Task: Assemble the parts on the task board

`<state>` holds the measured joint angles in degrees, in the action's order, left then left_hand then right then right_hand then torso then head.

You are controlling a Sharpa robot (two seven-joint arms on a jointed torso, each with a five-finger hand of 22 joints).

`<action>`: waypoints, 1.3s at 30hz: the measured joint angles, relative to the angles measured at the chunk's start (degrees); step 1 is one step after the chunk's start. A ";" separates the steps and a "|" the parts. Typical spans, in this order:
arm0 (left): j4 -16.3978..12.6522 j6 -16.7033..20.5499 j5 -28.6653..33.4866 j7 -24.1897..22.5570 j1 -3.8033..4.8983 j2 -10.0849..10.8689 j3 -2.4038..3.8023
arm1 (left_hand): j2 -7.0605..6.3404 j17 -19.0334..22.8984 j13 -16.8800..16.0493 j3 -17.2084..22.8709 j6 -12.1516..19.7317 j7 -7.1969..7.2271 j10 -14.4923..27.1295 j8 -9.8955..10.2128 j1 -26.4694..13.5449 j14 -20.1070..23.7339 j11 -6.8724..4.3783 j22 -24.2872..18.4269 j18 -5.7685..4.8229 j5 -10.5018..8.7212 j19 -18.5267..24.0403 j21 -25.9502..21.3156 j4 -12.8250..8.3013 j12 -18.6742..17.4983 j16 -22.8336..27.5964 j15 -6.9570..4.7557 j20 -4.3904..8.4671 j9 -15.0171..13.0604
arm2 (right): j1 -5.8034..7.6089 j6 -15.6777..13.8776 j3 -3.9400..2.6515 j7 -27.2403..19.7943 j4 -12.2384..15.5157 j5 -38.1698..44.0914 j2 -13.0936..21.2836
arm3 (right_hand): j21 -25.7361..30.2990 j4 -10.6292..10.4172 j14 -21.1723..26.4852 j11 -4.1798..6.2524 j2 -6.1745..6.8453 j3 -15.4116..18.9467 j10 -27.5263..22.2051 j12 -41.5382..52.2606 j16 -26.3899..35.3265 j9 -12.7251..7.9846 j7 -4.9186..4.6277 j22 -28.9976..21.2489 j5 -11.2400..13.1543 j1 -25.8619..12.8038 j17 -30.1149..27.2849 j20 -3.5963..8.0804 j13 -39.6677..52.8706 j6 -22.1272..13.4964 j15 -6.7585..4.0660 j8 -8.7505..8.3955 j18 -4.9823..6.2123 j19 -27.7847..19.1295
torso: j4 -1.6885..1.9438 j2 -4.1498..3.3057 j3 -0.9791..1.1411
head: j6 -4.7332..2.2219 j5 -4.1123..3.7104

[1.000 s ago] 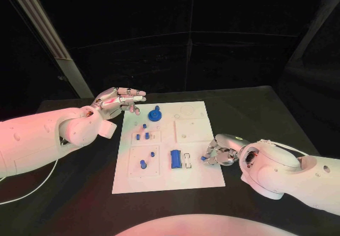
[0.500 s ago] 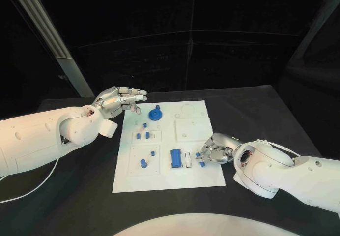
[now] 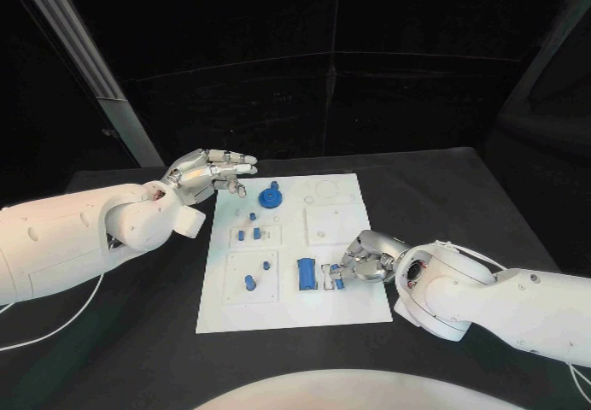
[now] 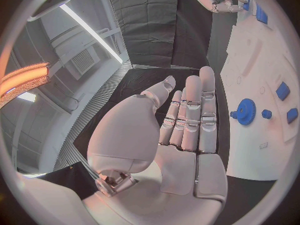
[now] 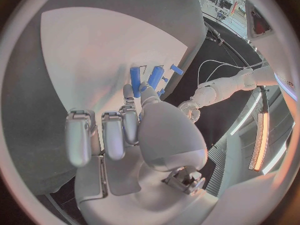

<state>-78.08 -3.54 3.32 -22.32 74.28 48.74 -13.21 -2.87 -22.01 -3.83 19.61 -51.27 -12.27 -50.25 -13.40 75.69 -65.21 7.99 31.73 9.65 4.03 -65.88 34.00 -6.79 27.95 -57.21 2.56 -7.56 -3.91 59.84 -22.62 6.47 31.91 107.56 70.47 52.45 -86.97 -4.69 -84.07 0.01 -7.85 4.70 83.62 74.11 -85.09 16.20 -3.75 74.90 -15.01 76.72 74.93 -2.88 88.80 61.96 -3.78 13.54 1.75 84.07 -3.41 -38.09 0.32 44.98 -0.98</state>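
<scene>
Task board [image 3: 339,309] lies mid-desk; we judge the small blue part [image 3: 340,283] pinched by the right robot hand [image 3: 364,260] may jam if tilted; left robot hand [image 3: 207,173] hovers released.

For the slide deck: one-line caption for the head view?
Right hand brings a small blue part down beside the blue block on the white task board; left hand hovers open at the board's far-left corner.

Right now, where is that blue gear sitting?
In the head view the blue gear sits near the board's far edge, just right of the left hand, which hovers open and apart from it.
</scene>
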 measured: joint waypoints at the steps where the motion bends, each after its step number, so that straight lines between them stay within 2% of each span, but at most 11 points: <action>1: -0.01 0.00 0.00 0.00 0.00 0.00 0.00 | 0.00 0.00 0.00 0.00 0.00 0.00 0.00 0.00 0.00 0.00 0.00 0.00 0.00 0.00 0.00 0.00 0.00 0.00 0.00 0.00 0.00 0.00 | 0.00 0.05 0.00 0.02 -0.05 -0.06 -0.15 | 0.00 0.00 0.00 0.00 0.15 0.00 0.00 0.00 0.00 0.02 0.09 0.00 0.00 -0.15 0.00 0.00 0.00 0.09 0.00 0.00 0.00 0.00 | -0.01 0.01 0.00 | 0.01 0.01; 19: -0.13 -0.09 -0.03 0.07 0.01 0.02 0.01 | 0.00 -0.01 0.00 0.00 0.00 0.01 0.00 0.00 0.00 0.00 0.00 0.00 0.00 0.00 0.00 0.00 0.00 0.00 0.00 0.00 0.00 0.00 | 0.00 1.02 -0.03 0.43 -1.27 -0.53 -1.77 | 0.00 0.00 0.00 0.00 0.53 -0.32 0.01 0.12 0.00 0.05 0.02 0.00 -0.30 -0.52 -0.01 0.15 -0.09 0.24 0.01 -0.02 0.00 -0.15 | -0.02 0.03 0.01 | 0.02 0.15; 28: -0.20 -0.20 -0.04 0.14 0.02 0.03 0.01 | 0.00 -0.01 0.00 0.00 -0.01 0.01 0.00 0.00 0.00 0.00 0.00 0.00 -0.01 0.00 0.00 0.00 0.00 0.00 0.00 0.00 0.00 0.00 | 0.03 1.55 -0.03 0.73 -1.76 -0.56 -2.35 | 0.00 -1.77 0.20 0.42 0.66 -0.75 0.43 0.12 0.00 0.76 0.47 0.00 -0.30 -2.62 -0.01 0.36 -0.95 1.22 -0.45 0.45 0.00 0.07 | -0.02 0.03 0.02 | 0.08 0.17; 31: -0.22 -0.23 -0.04 0.17 0.02 0.05 0.01 | 0.00 0.05 0.00 0.00 -0.01 0.01 0.00 0.00 0.00 0.00 0.00 -0.05 0.00 0.00 0.00 0.00 0.00 0.00 -0.22 0.00 0.00 0.00 | 0.04 1.66 -0.05 0.82 -1.88 -0.56 -2.44 | 0.00 -2.26 0.11 0.73 1.13 -0.59 0.31 0.11 0.00 0.95 0.51 0.00 -0.79 -3.25 -0.01 0.55 -1.68 1.61 -0.54 0.89 0.00 -0.12 | -0.02 0.03 0.02 | 0.12 0.17; 39: -0.25 -0.30 -0.05 0.27 0.03 0.07 0.01 | 0.16 0.05 0.00 0.00 0.11 0.13 0.00 0.00 -0.16 0.00 0.00 -0.05 0.00 0.00 0.00 0.00 0.00 0.00 -0.21 0.00 0.00 0.00 | 0.05 1.91 -0.05 1.08 -2.00 -0.49 -2.67 | 0.00 -2.61 0.11 0.72 1.13 -0.56 0.32 0.12 0.00 1.17 0.64 0.00 -1.17 -3.84 -0.02 0.55 -1.82 1.74 -0.54 1.09 0.00 -0.12 | -0.02 0.04 0.02 | 0.19 0.23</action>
<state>-78.33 -3.85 3.27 -22.05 74.31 48.81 -13.20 -2.71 -21.96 -3.83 19.61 -51.16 -12.15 -50.26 -13.39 75.53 -65.21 7.99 31.68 9.66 4.03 -65.88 34.00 -6.79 27.95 -57.42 2.56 -7.56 -3.91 59.89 -20.72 6.42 32.99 105.57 69.98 49.78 -86.97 -7.30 -83.95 0.74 -6.72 4.15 83.94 74.23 -85.08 17.37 -3.11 74.90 -16.18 72.88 74.92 -2.32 86.98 63.69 -4.32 14.64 1.75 83.95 -3.43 -38.05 0.35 45.17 -0.75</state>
